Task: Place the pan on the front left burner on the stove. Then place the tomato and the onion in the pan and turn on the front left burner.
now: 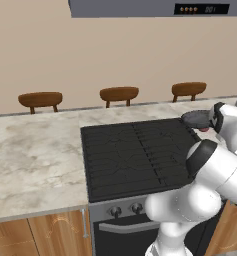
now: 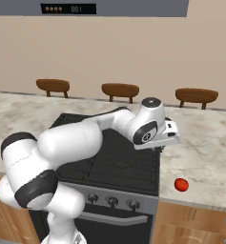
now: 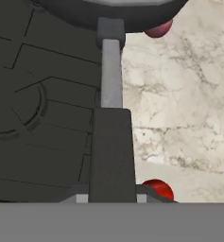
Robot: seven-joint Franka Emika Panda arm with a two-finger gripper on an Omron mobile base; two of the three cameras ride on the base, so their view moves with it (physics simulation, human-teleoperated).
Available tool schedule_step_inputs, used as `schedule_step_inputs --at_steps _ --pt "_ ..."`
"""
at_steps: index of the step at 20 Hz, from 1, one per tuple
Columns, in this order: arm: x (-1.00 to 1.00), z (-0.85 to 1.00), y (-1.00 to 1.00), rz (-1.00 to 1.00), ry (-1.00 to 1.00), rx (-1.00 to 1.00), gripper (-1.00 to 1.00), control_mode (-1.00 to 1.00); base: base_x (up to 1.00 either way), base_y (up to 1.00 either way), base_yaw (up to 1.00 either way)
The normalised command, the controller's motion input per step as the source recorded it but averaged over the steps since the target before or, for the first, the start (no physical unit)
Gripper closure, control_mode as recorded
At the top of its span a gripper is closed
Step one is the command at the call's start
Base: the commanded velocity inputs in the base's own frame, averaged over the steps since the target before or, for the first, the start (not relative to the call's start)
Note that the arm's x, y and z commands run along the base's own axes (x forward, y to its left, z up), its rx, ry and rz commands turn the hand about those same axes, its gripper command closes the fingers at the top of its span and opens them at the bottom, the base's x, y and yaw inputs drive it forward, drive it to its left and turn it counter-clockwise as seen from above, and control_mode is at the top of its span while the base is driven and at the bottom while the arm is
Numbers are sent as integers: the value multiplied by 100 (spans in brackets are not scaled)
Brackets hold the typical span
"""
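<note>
Hand view: tool clamped tight on the pan handle, pan ahead.

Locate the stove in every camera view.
Left base view: the stove sits centre, its knobs at the lower edge beside the arm.
Right base view: centre, partly behind the arm.
Hand view: its grates cover the left half.
Shared landmark: the marble counter bordering it.

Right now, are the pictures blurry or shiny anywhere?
Right base view: the tomato has a tiny bright glint. Hand view: the pan handle is close and soft-edged, with little shadow on the counter. Left base view: flat, even light on the stove.
</note>
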Motion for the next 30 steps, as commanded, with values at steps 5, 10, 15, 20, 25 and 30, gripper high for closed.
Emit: schedule_step_inputs --at_steps 5,10,15,20,25,30 --pt "0 1 35 23 2 6 100 -100 0 0 0" --pt "0 0 29 27 0 6 100 -100 0 0 0" --pt "0 0 24 28 0 6 100 -100 0 0 0" --pt "0 0 28 27 2 8 100 -100 0 0 0" --pt "0 0 29 27 7 11 100 -100 0 0 0" --pt "0 0 28 26 7 10 100 -100 0 0 0"
